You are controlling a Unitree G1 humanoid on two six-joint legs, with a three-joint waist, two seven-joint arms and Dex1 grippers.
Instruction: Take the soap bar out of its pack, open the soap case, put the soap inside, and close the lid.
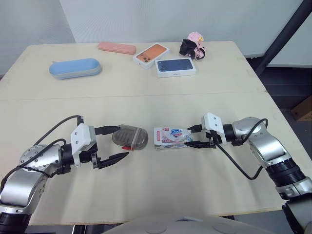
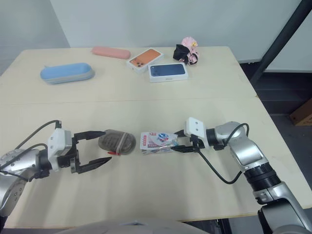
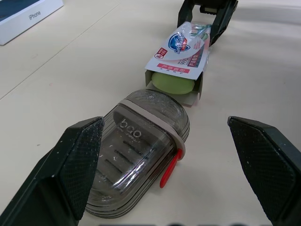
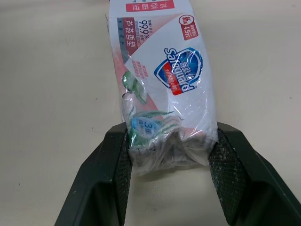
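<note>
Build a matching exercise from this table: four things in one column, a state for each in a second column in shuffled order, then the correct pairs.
Column one
1. soap pack
2. soap case
3. soap bar
4. left gripper

Column two
A. lid closed, lying on the table
B. open, fingers spread apart
C. squeezed at one end by the right gripper
D. green, peeking out of the pack's open end

Pairs: 1-C, 2-A, 3-D, 4-B
</note>
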